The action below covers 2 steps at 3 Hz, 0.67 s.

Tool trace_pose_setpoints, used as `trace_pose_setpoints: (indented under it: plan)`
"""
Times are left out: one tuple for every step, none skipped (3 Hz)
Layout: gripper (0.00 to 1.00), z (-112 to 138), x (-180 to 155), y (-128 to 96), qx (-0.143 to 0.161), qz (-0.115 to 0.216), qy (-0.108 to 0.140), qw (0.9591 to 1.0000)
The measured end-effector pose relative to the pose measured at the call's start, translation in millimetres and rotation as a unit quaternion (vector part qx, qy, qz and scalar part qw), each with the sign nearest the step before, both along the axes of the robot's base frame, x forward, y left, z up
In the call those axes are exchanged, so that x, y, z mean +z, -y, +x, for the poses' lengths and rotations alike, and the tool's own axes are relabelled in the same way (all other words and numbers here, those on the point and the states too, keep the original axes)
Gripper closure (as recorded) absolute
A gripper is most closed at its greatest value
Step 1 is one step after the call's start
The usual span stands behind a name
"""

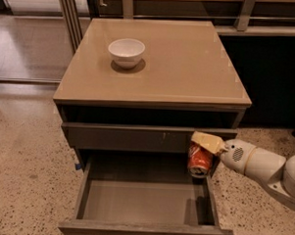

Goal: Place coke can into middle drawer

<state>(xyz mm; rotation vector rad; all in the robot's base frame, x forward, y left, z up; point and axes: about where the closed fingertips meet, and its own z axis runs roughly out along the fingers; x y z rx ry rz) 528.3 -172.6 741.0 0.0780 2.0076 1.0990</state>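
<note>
coke can [200, 161] markings unreadable, no other text

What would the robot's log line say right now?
gripper: shut on can | can: held over open drawer, right rear | bowl: on cabinet top

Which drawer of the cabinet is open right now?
The middle drawer, pulled out; the scratched front above is shut. The gripper holds the coke can over it.
</note>
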Motion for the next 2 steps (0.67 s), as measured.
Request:
trace_pose_setpoints:
  plan:
    - [1.0, 12, -33, 2, -0.004, 0.03, -0.033, 0.999]
    - [1.0, 37, -91, 5, -0.019, 0.067, -0.085, 0.994]
